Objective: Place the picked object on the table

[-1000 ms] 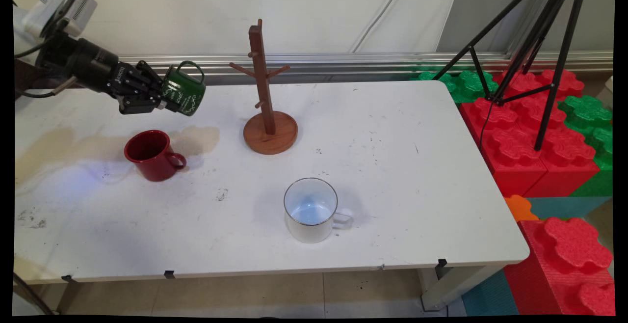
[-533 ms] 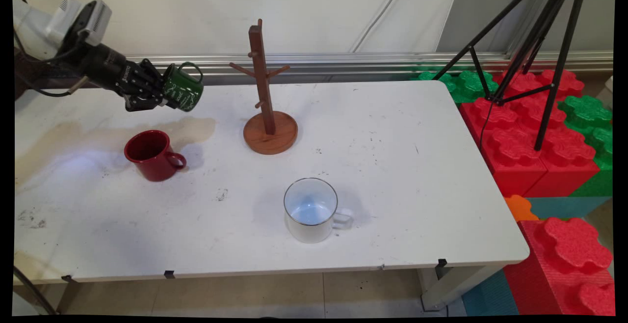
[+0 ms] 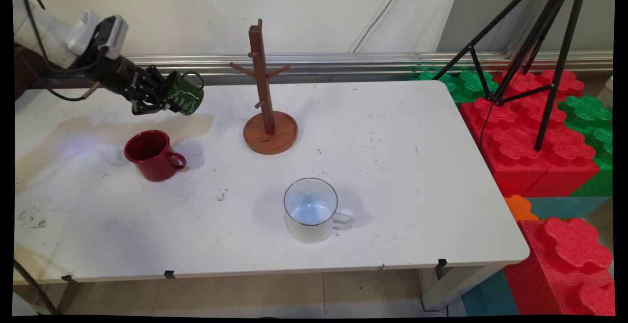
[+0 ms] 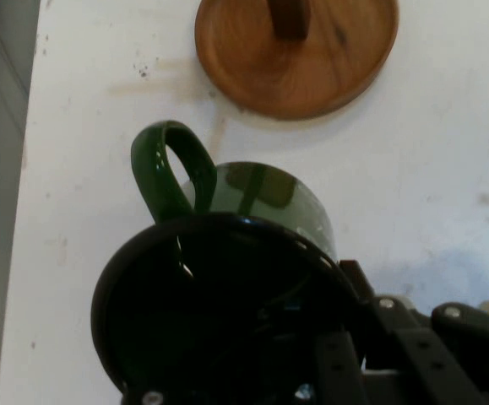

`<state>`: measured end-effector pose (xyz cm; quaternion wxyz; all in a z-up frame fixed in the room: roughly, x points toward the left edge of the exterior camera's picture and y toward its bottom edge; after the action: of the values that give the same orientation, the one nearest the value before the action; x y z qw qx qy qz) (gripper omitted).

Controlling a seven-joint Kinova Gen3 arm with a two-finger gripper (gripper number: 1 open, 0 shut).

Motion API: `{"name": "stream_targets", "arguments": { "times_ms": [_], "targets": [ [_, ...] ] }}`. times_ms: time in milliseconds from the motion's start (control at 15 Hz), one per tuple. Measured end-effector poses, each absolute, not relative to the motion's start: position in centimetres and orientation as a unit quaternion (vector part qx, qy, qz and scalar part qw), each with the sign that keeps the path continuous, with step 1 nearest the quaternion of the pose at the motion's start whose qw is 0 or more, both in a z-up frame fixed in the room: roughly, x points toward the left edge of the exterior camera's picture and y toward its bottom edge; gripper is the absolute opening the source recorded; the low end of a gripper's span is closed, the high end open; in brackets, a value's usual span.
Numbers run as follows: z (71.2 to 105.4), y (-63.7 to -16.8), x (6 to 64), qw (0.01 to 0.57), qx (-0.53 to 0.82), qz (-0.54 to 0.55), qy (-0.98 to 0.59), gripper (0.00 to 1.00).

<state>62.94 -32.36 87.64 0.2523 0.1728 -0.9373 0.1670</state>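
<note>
Green enamel mug (image 3: pixel 187 98), handle up, is clamped at its rim by the end effector (image 3: pixel 164 98) and held tilted above the white bench (image 3: pixel 392 166), left of the wooden mug tree (image 3: pixel 267 112). A red mug (image 3: pixel 151 155) stands below; a white mug (image 3: pixel 311 210) sits nearer.

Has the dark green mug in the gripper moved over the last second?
Yes. The dark green mug, held by the black gripper, has dropped slightly toward the white table, staying left of the wooden mug tree.
</note>
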Motion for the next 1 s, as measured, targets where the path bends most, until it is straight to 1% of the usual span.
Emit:
{"name": "stream_targets", "arguments": {
  "times_ms": [600, 1000],
  "targets": [
    [84.7, -34.6, 63.7, 0.196, 0.146, 0.162, -0.956, 0.00],
    [83.1, -35.1, 63.9, 0.175, 0.135, 0.151, -0.964, 0.00]
  ]
}}
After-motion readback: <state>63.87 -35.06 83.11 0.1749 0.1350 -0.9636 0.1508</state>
